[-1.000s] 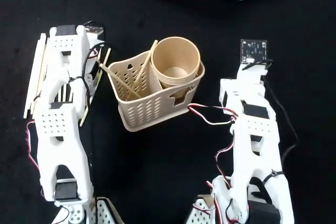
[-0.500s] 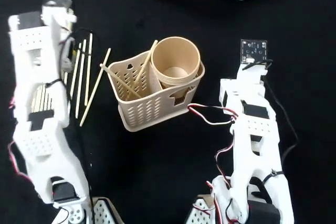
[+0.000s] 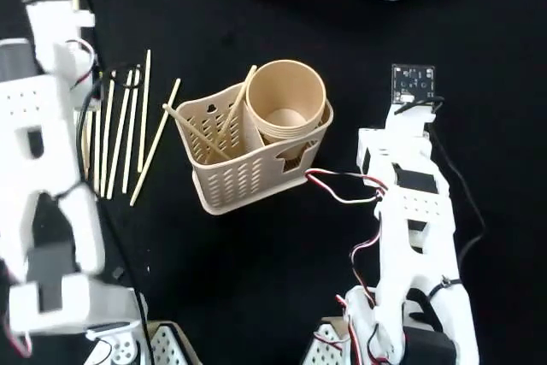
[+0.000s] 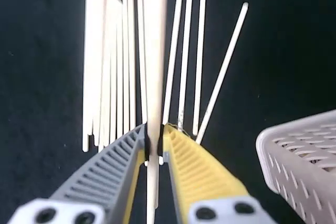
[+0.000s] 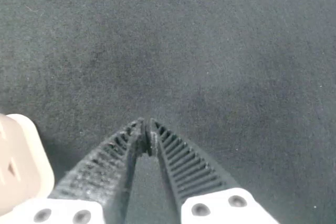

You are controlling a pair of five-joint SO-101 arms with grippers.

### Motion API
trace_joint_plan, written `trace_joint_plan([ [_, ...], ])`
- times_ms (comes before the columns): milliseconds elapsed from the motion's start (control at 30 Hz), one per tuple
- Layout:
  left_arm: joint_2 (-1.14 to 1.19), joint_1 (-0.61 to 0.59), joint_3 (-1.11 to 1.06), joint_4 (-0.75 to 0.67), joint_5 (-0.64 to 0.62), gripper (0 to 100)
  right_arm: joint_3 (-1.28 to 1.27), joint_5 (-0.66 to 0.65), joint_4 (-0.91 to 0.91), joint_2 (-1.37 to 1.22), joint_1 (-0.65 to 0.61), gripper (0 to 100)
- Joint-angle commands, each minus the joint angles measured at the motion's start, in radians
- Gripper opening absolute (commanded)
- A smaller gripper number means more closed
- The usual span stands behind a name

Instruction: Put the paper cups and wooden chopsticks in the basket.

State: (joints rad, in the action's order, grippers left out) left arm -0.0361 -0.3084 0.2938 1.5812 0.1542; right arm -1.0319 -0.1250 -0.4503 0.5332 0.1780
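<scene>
"Left arm [image 3: 34, 126] had swung out to the left edge of the table [image 3: 256, 279] since a second before, baring the loose chopsticks [image 3: 118, 134], right?"

"Yes. Its wrist camera showed what the overhead one couldn't: the left claw [image 4: 153, 136] pinching one chopstick [image 4: 155, 51], that row beyond it."

"And the basket [image 3: 248, 173]?"

"Mid-table, just right of the row. The leaning chopsticks [image 3: 197, 132] sat in its left compartment, the stacked paper cups [image 3: 286, 104] in its right."

"The right claw [image 5: 145, 129]?"

"Pressed together over the table, the basket's corner beside it."
</scene>
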Motion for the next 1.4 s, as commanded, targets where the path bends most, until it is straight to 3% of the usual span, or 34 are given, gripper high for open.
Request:
trace_joint_plan([
  [0,-0.336,-0.007,-0.291,-0.235,-0.014,3,0.005,-0.011,0.018,-0.004,-0.014,1.2],
  [200,-0.690,-0.007,-0.565,-0.473,-0.031,3,0.004,-0.011,0.018,-0.004,-0.021,1.2],
  [467,-0.893,0.024,-0.582,-0.631,-0.302,3,-0.010,-0.014,0.040,-0.004,-0.032,1.2],
  [700,-0.951,0.348,-0.410,-0.663,-0.310,3,-0.010,-0.014,0.040,-0.004,-0.031,1.2],
  [900,-0.950,0.522,-0.361,-0.657,-0.310,3,-0.010,-0.014,0.040,-0.004,-0.031,1.2],
  [1267,-0.950,0.547,-0.723,-0.666,-0.307,3,-0.010,-0.014,0.041,-0.004,-0.029,1.2],
  [1367,-0.951,0.542,-0.835,-0.755,-0.304,3,-0.010,-0.014,0.043,-0.004,-0.029,1.2],
])
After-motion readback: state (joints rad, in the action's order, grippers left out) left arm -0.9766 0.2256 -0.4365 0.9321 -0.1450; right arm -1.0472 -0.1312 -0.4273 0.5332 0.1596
